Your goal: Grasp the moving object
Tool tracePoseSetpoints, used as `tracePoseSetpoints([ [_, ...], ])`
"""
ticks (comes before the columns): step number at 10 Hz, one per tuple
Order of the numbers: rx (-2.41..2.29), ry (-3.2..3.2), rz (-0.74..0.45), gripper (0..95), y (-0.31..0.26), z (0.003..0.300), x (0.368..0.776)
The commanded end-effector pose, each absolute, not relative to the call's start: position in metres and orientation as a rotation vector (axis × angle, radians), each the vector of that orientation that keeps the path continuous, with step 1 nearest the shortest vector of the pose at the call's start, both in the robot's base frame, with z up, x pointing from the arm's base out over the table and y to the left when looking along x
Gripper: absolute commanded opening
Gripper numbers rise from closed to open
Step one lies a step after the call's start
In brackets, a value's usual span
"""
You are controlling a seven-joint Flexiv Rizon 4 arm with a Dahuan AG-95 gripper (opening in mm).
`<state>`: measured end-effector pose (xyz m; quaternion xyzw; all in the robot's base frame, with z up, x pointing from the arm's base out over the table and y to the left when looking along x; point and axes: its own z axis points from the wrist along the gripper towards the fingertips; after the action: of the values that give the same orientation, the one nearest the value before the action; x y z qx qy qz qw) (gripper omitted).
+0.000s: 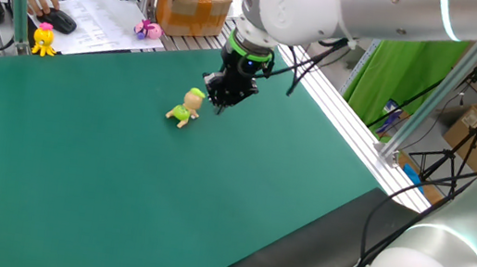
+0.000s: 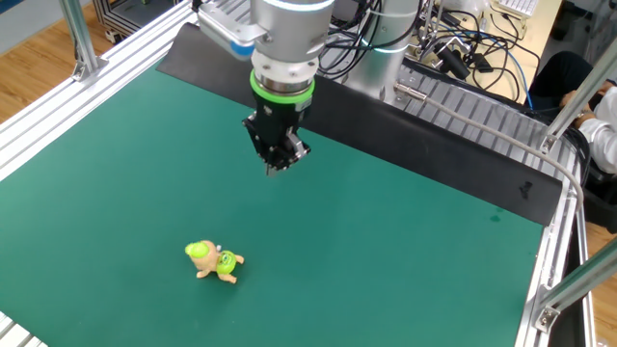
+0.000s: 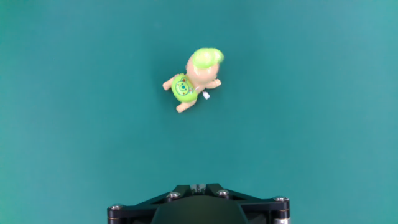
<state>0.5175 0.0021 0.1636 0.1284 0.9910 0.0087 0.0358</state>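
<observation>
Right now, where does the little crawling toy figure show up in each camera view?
One fixed view: toy figure left of centre, beside the gripper.
Other fixed view: toy figure lower left, apart from the gripper.
Hand view: toy figure upper centre.
Shared landmark: green mat.

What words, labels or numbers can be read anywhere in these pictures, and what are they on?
No text can be read in any view.
Sheets of paper: printed lines, too small to read.
Cardboard box: pale patches that may be labels, too blurred to read.
Toy figure: a dark green round mark on its body, not readable as letters.
Green table mat: no print visible.
</observation>
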Motion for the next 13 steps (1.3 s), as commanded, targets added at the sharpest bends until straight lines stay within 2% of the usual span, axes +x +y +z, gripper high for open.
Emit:
tracePoseSetpoints([
  [1,0.218,3.044,0.038,0.0,0.001,0.163,0.53],
  [4,0.128,3.051,0.039,0.0,-0.001,0.16,0.549],
  [7,0.542,3.008,0.055,0.0,-0.004,0.158,0.564],
  [11,0.751,2.978,0.081,0.0,-0.012,0.155,0.566],
  [12,0.697,2.992,0.086,0.0,-0.016,0.153,0.566],
  [13,0.328,3.037,0.05,0.0,-0.023,0.149,0.565],
])
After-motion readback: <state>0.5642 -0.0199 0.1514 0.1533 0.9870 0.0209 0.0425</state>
